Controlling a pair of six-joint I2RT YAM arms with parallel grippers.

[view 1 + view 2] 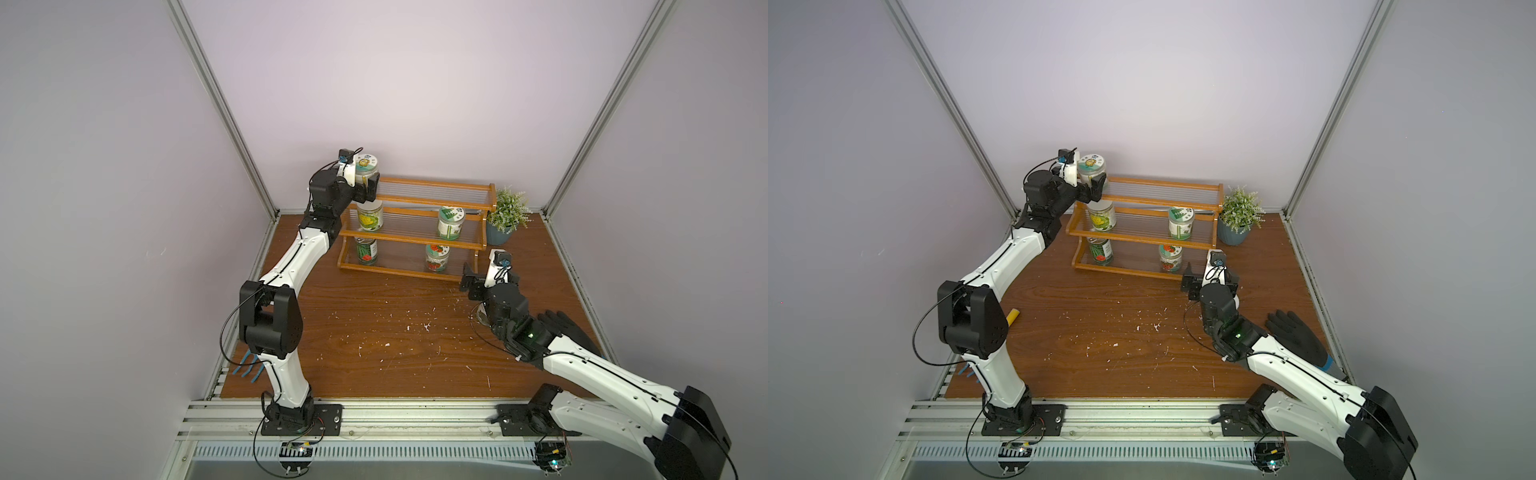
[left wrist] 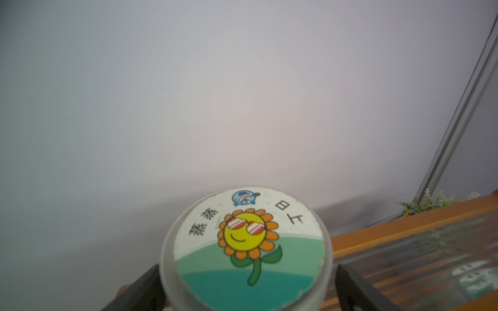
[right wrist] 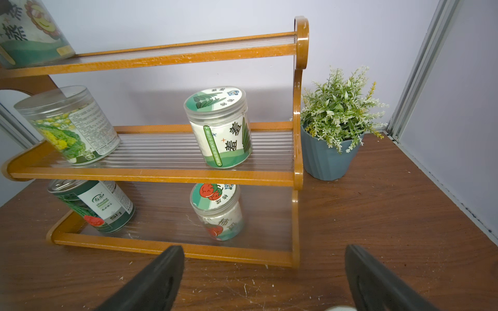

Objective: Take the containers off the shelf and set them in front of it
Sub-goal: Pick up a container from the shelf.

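Straddle is the relation that counts. The left gripper point(image 1: 368, 189) has its black jaws spread to either side of the clear, white-lidded jar with a sunflower label point(image 1: 367, 168). That jar stands upright at the left end of the top tier of the orange-brown stepped wooden shelf with clear ribbed panels point(image 3: 161, 174). In the left wrist view the fingers point(image 2: 350, 285) flank the lid closely, with a sliver of gap on one side, so the jar looks encircled but not yet pinched. Its long axis is vertical, across the line between the fingers, so closing should meet the round wall squarely. Lifting over the front rail and down to the dark wooden table point(image 1: 374, 324) would follow. The right gripper point(image 3: 264, 251), also wide and empty, hovers low just before the shelf's right end. It faces the clear tomato-labelled jar point(image 3: 217, 212) on the bottom tier and is the nearer arm for it.
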